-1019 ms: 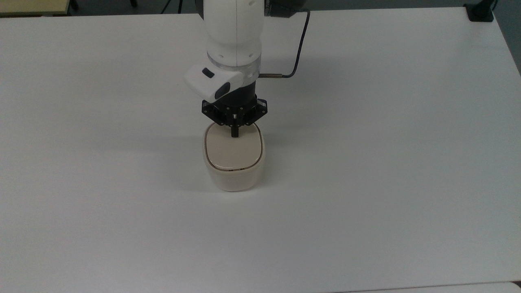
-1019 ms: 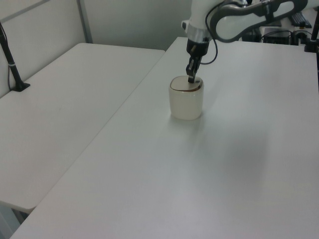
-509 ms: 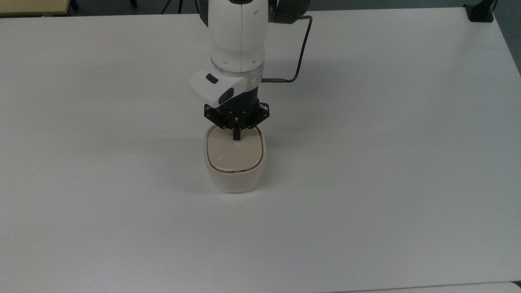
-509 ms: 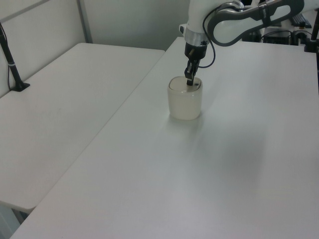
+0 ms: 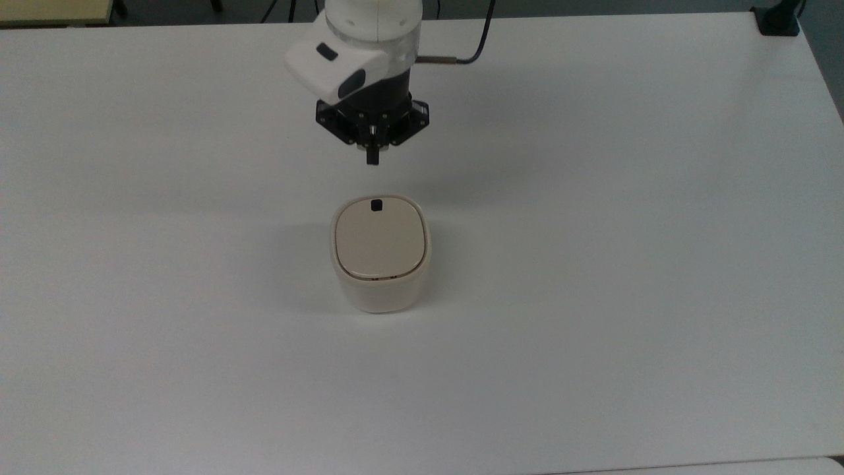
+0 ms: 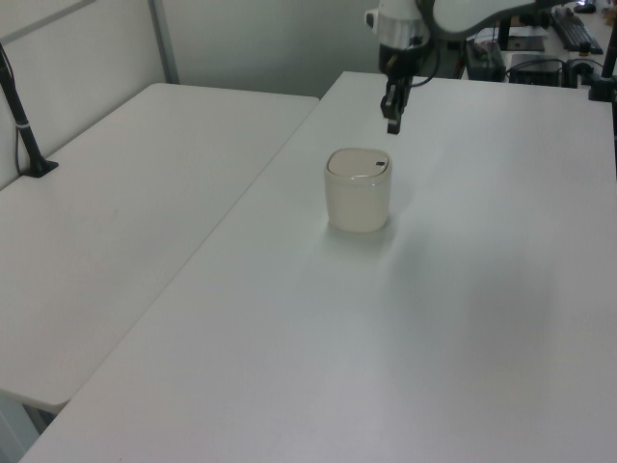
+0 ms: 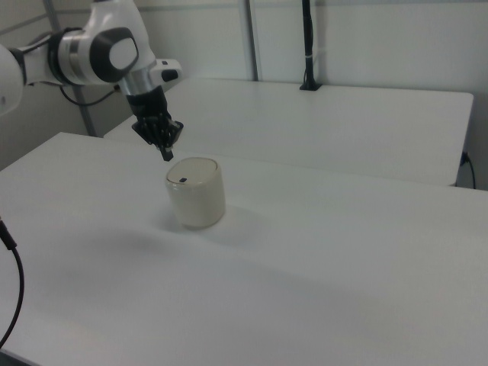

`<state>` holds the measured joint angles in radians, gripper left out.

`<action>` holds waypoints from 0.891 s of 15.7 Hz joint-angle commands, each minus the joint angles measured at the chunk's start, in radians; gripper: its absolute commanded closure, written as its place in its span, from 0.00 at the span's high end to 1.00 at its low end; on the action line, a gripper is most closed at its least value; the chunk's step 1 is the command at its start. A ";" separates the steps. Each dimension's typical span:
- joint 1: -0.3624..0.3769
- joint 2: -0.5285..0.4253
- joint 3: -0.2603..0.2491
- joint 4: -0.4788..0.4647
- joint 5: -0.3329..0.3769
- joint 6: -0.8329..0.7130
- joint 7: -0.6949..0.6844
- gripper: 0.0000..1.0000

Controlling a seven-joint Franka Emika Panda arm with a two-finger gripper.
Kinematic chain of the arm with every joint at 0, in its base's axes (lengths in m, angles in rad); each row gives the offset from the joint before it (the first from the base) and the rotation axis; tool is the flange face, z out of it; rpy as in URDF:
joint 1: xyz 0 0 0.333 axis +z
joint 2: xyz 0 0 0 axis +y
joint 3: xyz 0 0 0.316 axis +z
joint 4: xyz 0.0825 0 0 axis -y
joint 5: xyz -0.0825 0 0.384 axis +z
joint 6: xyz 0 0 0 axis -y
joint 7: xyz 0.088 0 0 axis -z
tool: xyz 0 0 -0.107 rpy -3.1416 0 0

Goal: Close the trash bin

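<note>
The trash bin (image 5: 380,254) (image 6: 358,190) (image 7: 196,191) is a small cream-white rounded-square bin standing upright on the white table. Its beige lid (image 5: 377,239) lies flat on the rim, with a small black square mark (image 5: 376,205) near the far edge. My gripper (image 5: 372,159) (image 6: 392,125) (image 7: 165,155) hangs in the air beyond that marked edge, clear of the bin, fingers pressed together and holding nothing.
The white table (image 5: 626,264) stretches wide around the bin. A second white table (image 6: 125,183) adjoins it on the left view's left. A black clamp post (image 6: 21,116) stands on that table, and shows at the back in the right view.
The gripper has lifted off the lid and pulled back and up, away from the bin. The lid, slightly raised a second ago, now lies flat, and its black mark is uncovered.
</note>
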<state>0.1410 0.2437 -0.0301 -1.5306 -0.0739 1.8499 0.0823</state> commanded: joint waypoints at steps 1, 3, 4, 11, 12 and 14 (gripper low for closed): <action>0.008 -0.122 -0.011 -0.074 -0.007 -0.067 0.014 0.00; -0.001 -0.179 -0.011 -0.117 -0.007 -0.070 0.042 0.00; -0.003 -0.211 -0.011 -0.147 -0.007 -0.071 0.048 0.00; -0.004 -0.276 -0.011 -0.229 -0.010 -0.072 0.044 0.30; -0.009 -0.276 -0.011 -0.229 -0.010 -0.072 0.043 0.37; -0.009 -0.276 -0.011 -0.229 -0.010 -0.074 0.048 0.94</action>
<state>0.1313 -0.0078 -0.0374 -1.7292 -0.0739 1.7775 0.1120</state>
